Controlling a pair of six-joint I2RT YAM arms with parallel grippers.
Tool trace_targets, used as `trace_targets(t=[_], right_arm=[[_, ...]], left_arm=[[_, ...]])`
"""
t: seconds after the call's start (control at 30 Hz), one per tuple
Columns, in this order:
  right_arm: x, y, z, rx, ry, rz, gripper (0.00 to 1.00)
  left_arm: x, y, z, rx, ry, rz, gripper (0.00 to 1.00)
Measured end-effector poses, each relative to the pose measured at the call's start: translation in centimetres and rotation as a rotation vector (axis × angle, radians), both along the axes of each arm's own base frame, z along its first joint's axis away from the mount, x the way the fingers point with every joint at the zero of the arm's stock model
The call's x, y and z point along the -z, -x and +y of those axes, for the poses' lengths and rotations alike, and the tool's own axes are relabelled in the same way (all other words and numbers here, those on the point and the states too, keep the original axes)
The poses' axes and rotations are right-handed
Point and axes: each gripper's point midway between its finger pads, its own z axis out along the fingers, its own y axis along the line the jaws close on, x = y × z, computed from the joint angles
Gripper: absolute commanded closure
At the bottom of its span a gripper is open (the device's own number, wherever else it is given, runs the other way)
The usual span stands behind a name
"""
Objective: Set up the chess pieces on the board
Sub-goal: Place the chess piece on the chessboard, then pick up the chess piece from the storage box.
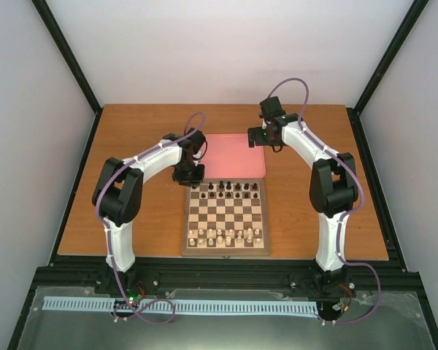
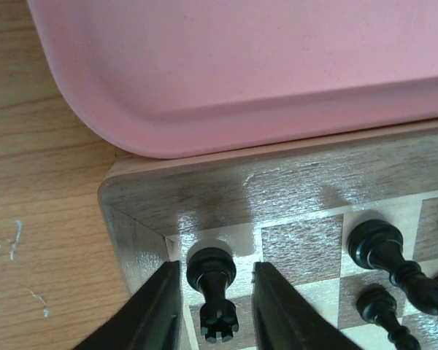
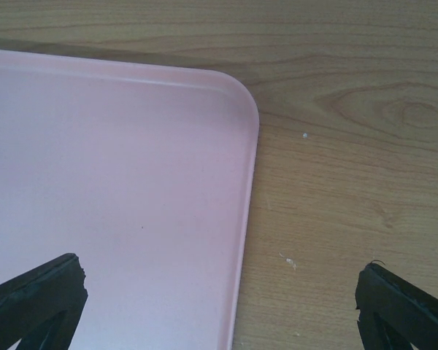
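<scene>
The board [image 1: 226, 251] lies in the middle of the table, with black chess pieces [image 1: 230, 189] along its two far rows. My left gripper [image 1: 188, 177] hangs over the board's far left corner. In the left wrist view a black rook [image 2: 212, 292] stands upright on the corner square of the board [image 2: 277, 182], between the fingers of my left gripper [image 2: 215, 270]. A small gap shows on each side of it, so the jaws are open. Several more black pieces [image 2: 383, 251] stand to its right. My right gripper [image 1: 261, 136] [image 3: 219, 270] is wide open and holds nothing.
A pink tray [image 1: 233, 153] [image 2: 241, 73] lies just beyond the board, touching its far edge. My right gripper hovers over the corner of this tray [image 3: 117, 182]. Cream pieces [image 1: 226, 235] fill the board's near rows. Black frame posts bound the table.
</scene>
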Motion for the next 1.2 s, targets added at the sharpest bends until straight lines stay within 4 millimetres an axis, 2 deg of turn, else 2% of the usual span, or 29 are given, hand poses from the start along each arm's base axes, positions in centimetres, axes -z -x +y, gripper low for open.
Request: trace_targets(t=[0.2,0.43,0.6,0.73,0.83,0.93,1.03,1.2], right_arm=[[0.0,0.1,0.0,-0.001,-0.001,0.0,0.0],[-0.3,0.0,0.0,-0.002,-0.005,-0.006,0.0],[-0.4,0.1,0.0,-0.002,-0.006,-0.008,0.0],[-0.4,0.1,0.0,-0.002,-0.006,-0.009,0.0],[-0.4,0.1,0.0,-0.002,-0.007,-0.009,0.0],[-0.4,0.1,0.1,-0.002,-0.007,-0.008,0.0],[-0.5,0.1,0.0,-0.003,-0.005,-0.008,0.0],[-0.9,0.0,0.0,-0.013,0.002,-0.015,0.0]], left_arm=[[0.0,0.0,0.0,0.0,-0.001,0.001,0.42],[-0.5,0.2,0.3,0.008,-0.012,-0.004,0.29],[-2.5,-0.7,0.7,0.01,-0.035,-0.06,0.3],[-4.7,-3.5,0.2,0.012,-0.047,-0.14,0.33],[-5.3,-6.1,-0.6,0.013,-0.054,-0.186,0.35],[-4.5,-9.0,-1.2,0.005,-0.068,-0.207,0.39],[-2.6,-10.6,-1.2,-0.007,-0.087,-0.192,0.44],[0.0,-12.6,0.6,-0.051,-0.116,-0.159,0.49]])
